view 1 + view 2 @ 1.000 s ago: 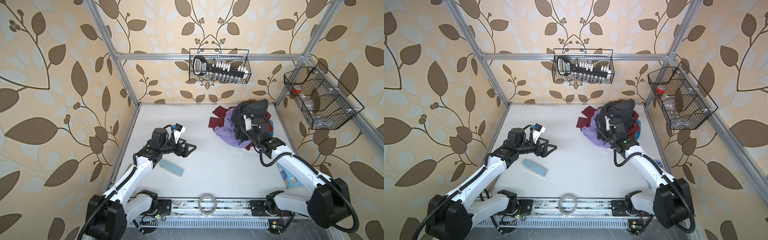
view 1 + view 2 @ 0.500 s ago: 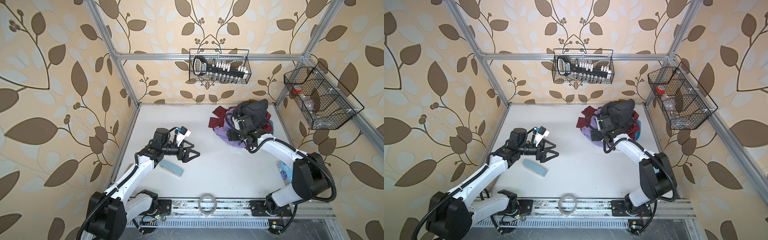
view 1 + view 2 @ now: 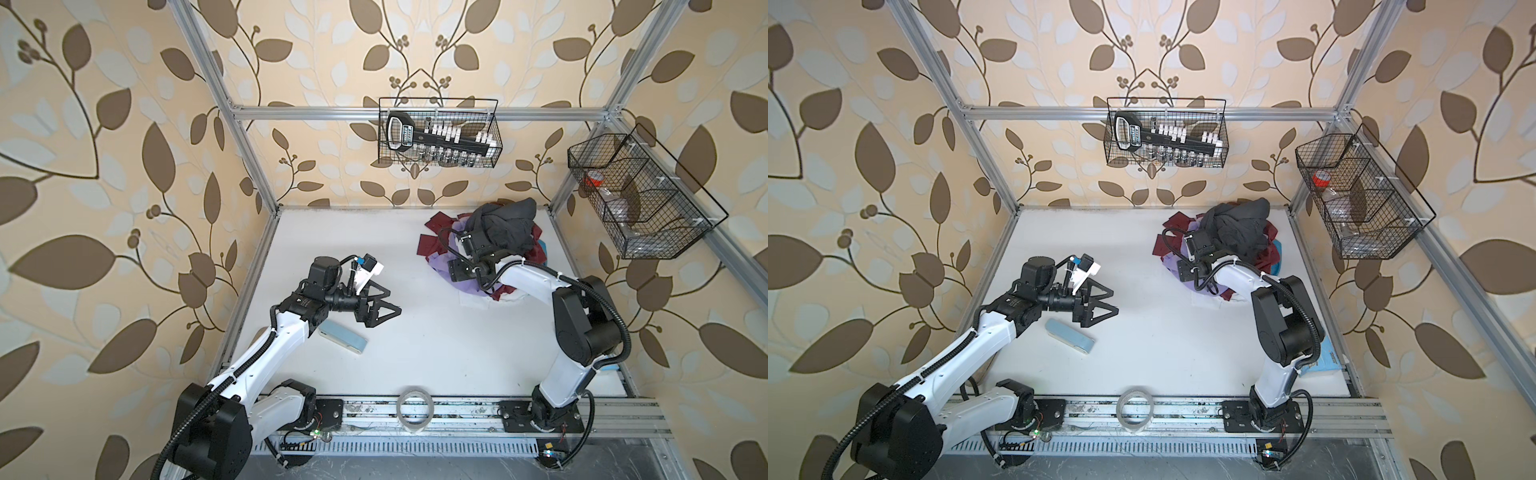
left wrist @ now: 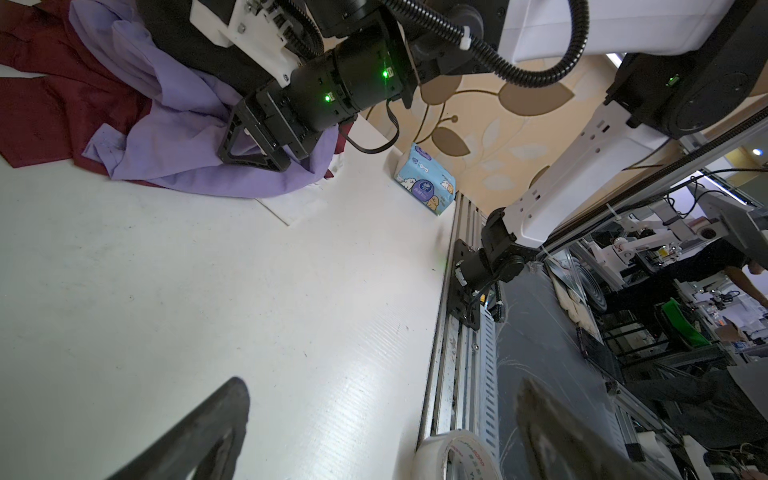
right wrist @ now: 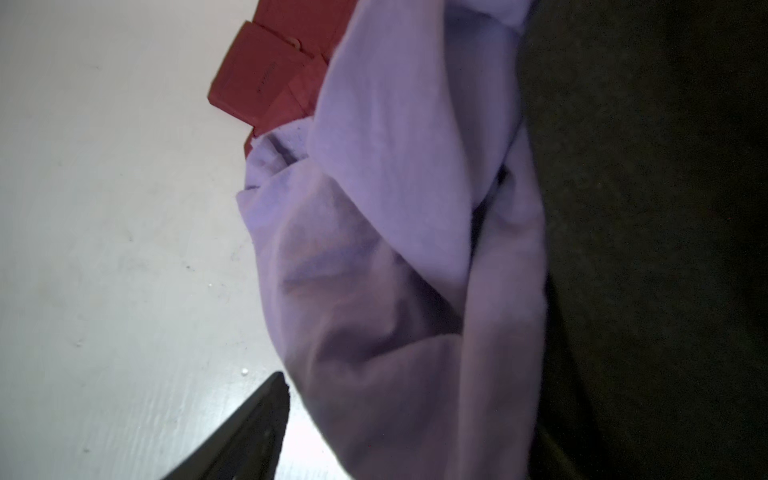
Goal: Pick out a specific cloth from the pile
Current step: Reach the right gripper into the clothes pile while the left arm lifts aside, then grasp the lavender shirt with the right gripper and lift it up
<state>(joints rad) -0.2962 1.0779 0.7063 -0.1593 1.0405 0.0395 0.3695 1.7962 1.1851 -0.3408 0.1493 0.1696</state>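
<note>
- A wire basket [image 3: 438,100] hangs on the back wall at upper centre, holding a black rack of sockets [image 3: 440,139].
- A second wire basket [image 3: 681,175] on the right wall has dividers; something red [image 3: 595,179] sits in its rear compartment, too small to identify.
- The pile [image 3: 494,245] is bunched in the table's upper-right corner, close to the frame posts: a dark grey garment [image 3: 509,226] on top and maroon fabric [image 3: 430,245] spilling left.
- The cloth [image 4: 199,166], thin, wrinkled and lavender, fans out from the pile's lower-left edge onto the table.
- The right gripper [image 3: 456,270] presses down into the cloth; I cannot tell how its jaws stand.
- The left gripper [image 3: 395,302] hovers at centre-left with its jaws apart and empty, above a flat pale-blue case [image 3: 343,338].
- The white table [image 3: 415,340] lies bare across the middle and front.
- A tape roll [image 3: 413,409] rests on the front rail.
</note>
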